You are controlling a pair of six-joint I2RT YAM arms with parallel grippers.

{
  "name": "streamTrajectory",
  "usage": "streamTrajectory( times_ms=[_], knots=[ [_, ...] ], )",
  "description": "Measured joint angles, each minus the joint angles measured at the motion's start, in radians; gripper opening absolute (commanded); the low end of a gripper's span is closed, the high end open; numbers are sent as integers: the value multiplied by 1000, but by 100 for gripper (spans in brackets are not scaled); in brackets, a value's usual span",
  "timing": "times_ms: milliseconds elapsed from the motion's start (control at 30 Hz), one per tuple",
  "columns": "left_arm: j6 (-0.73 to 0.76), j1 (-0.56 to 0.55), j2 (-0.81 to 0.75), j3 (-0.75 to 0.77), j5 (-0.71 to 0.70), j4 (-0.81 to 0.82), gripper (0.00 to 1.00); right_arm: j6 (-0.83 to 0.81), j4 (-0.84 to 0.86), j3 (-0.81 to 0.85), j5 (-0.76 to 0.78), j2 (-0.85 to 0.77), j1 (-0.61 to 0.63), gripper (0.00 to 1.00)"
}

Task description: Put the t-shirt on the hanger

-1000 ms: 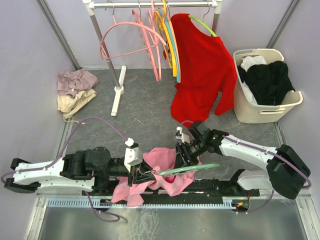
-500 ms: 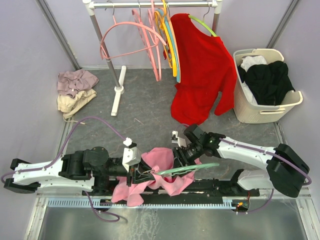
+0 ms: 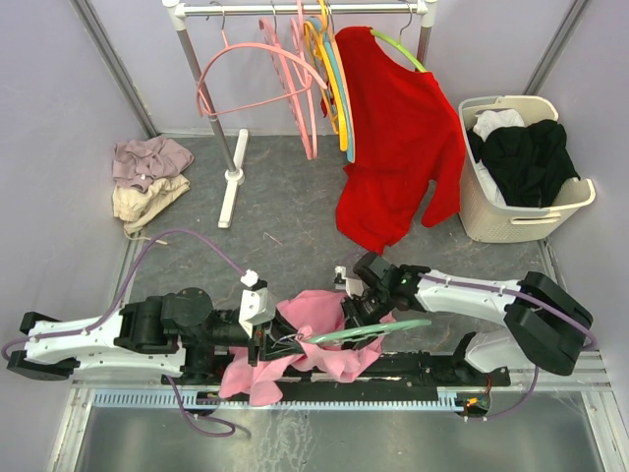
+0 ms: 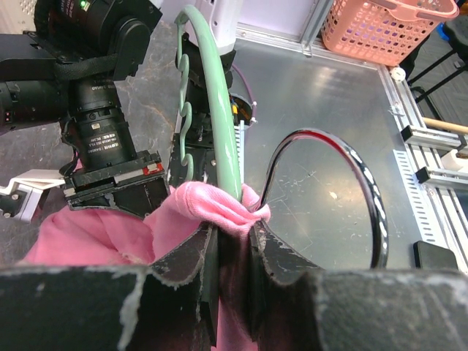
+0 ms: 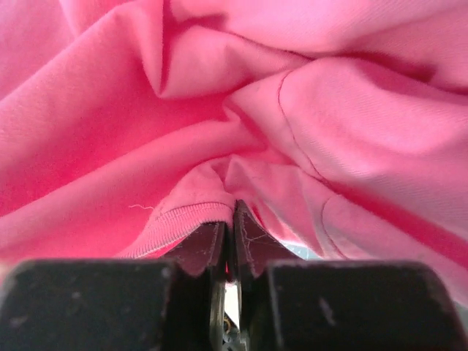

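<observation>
The pink t-shirt (image 3: 314, 313) lies bunched between my two arms at the near edge. The pale mint-green hanger (image 3: 373, 332) pokes out of it to the right. In the left wrist view my left gripper (image 4: 234, 232) is shut on a fold of the t-shirt (image 4: 110, 234), and the hanger (image 4: 219, 131) rises from between the jaws with its metal hook (image 4: 365, 190) beside it. My right gripper (image 3: 356, 313) is pressed into the shirt's right side. Its wrist view shows the right gripper (image 5: 230, 212) shut on a ribbed edge of the t-shirt (image 5: 219, 95).
A clothes rack (image 3: 234, 177) at the back carries pink hangers (image 3: 285, 79) and a red shirt (image 3: 393, 138) on a lime-green hanger. A beige laundry basket (image 3: 521, 167) with dark clothes stands at the right. A pile of pale clothes (image 3: 147, 177) lies at the left.
My right gripper has pushed left into the pink t-shirt and closed on its edge. The left arm, hanger and shirt have stayed in place.
</observation>
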Motion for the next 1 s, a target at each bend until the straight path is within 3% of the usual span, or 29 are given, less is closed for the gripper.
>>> streamTrajectory(
  times_ms=[133,233,533,1000],
  knots=[
    [0,0,-5,2,-4,-5,3,-10,-37,20,53,-7,-2,1],
    [0,0,-13,2,-7,-10,3,-29,-92,36,105,-47,-27,1],
    [0,0,-17,3,-85,-50,3,-90,-338,94,283,-338,-267,1],
    [1,0,-17,28,-203,-57,3,-136,-581,186,495,-483,-303,1]
  ],
)
